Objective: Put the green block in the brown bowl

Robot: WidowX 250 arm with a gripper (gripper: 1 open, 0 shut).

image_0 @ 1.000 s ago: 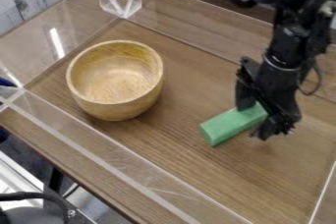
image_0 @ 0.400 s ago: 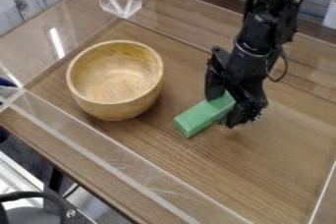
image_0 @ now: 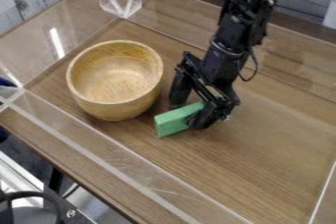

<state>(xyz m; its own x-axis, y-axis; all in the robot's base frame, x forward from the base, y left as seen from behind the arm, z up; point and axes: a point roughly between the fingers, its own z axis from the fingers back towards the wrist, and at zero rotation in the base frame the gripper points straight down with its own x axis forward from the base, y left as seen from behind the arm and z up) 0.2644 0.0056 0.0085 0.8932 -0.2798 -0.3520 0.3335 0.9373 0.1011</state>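
Note:
The green block (image_0: 171,123) is a small flat bar tilted a little, just above the wooden table. Its right end sits between my gripper's fingers. My gripper (image_0: 199,110) comes down from the upper right on the black arm (image_0: 237,31) and is shut on the block. The brown bowl (image_0: 118,105) is a round light wooden bowl with nothing in its hollow, and it stands left of the block. The block's near end is a short gap from the bowl's right wall, below rim height.
A low clear acrylic wall (image_0: 79,149) runs along the table's front and left edges. A small clear acrylic stand (image_0: 121,0) sits at the back left. Bare wood lies right of the arm and in front of it.
My gripper has carried the green block leftwards across the table, from the right side to just beside the bowl. The bowl has not moved.

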